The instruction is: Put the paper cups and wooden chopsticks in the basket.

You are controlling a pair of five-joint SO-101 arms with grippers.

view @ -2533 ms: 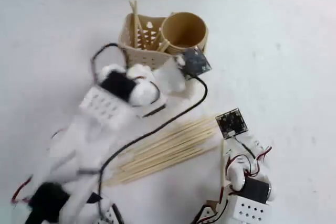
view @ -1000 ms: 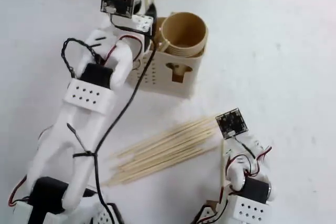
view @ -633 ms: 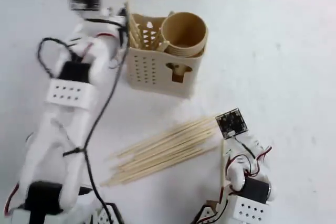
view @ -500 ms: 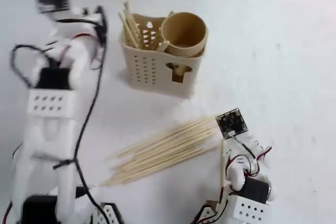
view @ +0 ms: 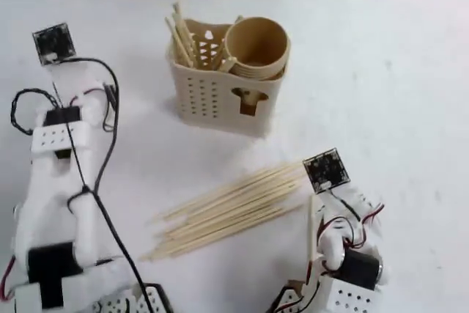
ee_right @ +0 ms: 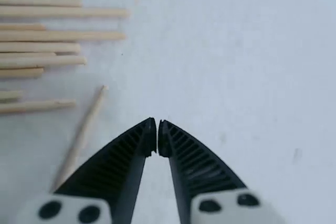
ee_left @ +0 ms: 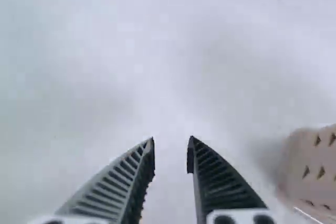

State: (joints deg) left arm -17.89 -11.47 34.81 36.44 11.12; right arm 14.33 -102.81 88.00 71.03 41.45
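A cream perforated basket (view: 220, 100) stands at the back middle of the table. Stacked tan paper cups (view: 256, 45) sit in its right side, and several wooden chopsticks (view: 182, 36) lean in its left side. A loose pile of chopsticks (view: 227, 207) lies on the table in front. The left arm (view: 57, 133) is at the far left, away from the basket. My left gripper (ee_left: 170, 150) is open and empty over bare table, with the basket's corner (ee_left: 310, 166) off to one side. My right gripper (ee_right: 156, 132) is shut and empty, beside a single chopstick (ee_right: 81, 135).
The right arm (view: 344, 258) sits at the front right, with the lone chopstick (view: 310, 229) along its left side. A black cable (view: 102, 174) trails along the left arm. The white table stretches wide to the right of the basket.
The left arm carried chopsticks above the basket and let them go inside. It then swung left and back toward the table's left side. The right arm barely shifted.
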